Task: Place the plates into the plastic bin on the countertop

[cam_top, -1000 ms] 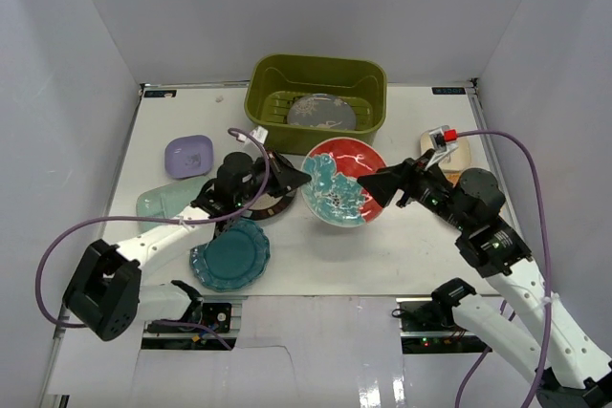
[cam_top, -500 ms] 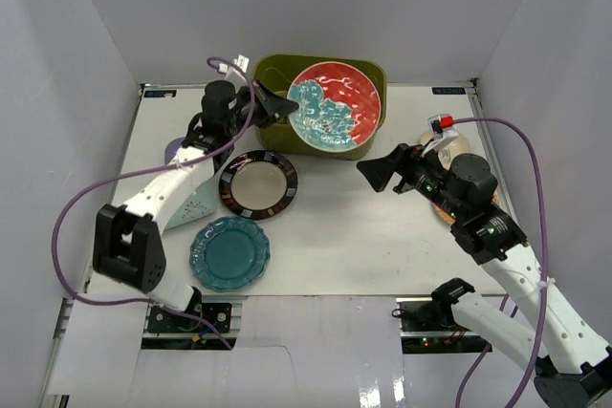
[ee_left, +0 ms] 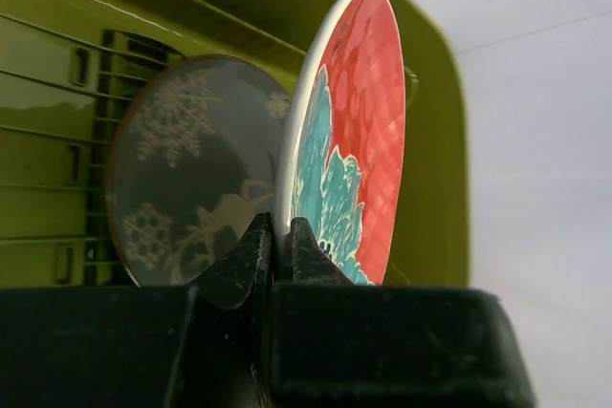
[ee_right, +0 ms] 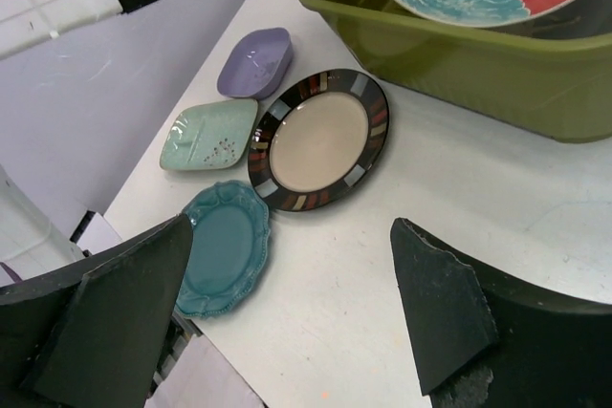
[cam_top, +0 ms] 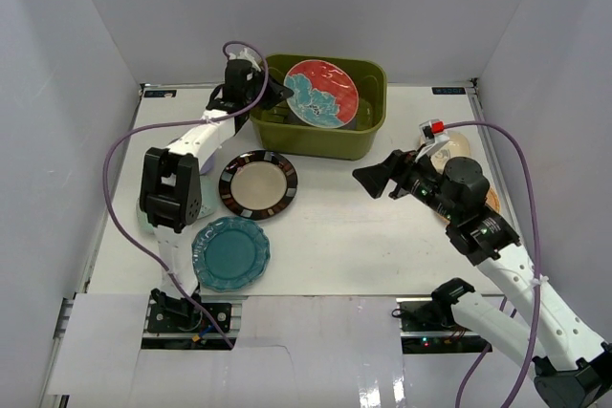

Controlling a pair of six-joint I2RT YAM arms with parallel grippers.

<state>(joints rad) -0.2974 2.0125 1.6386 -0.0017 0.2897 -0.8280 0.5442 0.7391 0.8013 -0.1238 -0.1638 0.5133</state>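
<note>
My left gripper (cam_top: 275, 93) is shut on the rim of the red-teal plate (cam_top: 323, 93) and holds it tilted on edge inside the olive-green plastic bin (cam_top: 316, 143). In the left wrist view the gripper (ee_left: 282, 226) pinches the plate (ee_left: 354, 131) above the grey floral plate (ee_left: 182, 169), which lies on the bin's ribbed bottom (ee_left: 48, 140). My right gripper (cam_top: 371, 179) is open and empty above the white countertop (cam_top: 354, 236), right of the black-rimmed cream plate (cam_top: 258, 184). In the right wrist view the gripper (ee_right: 292, 226) is wide open.
A teal scalloped plate (cam_top: 230, 252) lies at the front left. The right wrist view shows a lavender dish (ee_right: 254, 59) and a mint dish (ee_right: 208, 136) at the left. A cream dish (cam_top: 451, 145) and an orange plate (cam_top: 491, 200) lie behind my right arm.
My left gripper has carried the red-teal plate from the middle of the table up and back into the bin. My right gripper has hardly moved.
</note>
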